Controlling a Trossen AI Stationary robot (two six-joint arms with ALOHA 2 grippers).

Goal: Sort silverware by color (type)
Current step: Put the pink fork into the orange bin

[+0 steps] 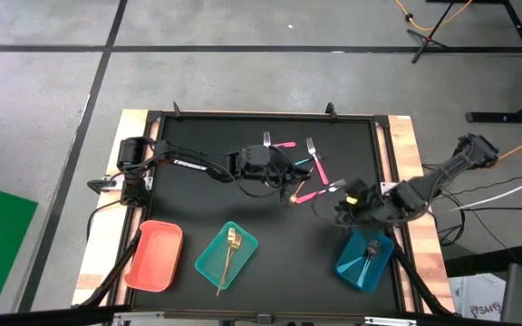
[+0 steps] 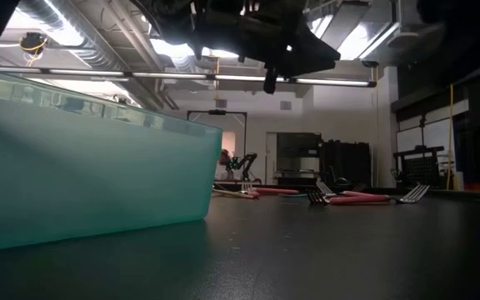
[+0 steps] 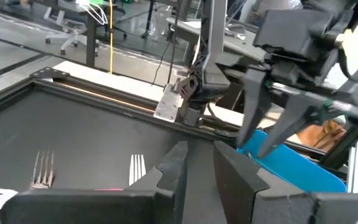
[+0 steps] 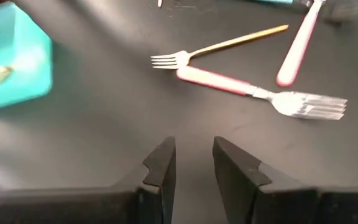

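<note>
With a gold piece already in the teal tray, the empty, slightly parted right gripper hovered by the gold fork and pink fork, apparently needing to descend and grasp one, while the left gripper, also parted and empty, waited over the far pile.

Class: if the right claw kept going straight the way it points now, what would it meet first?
Probably the pink-handled silver-headed fork, lying just ahead of the right claw; the thin gold fork lies beyond it. Depth is uncertain.
</note>
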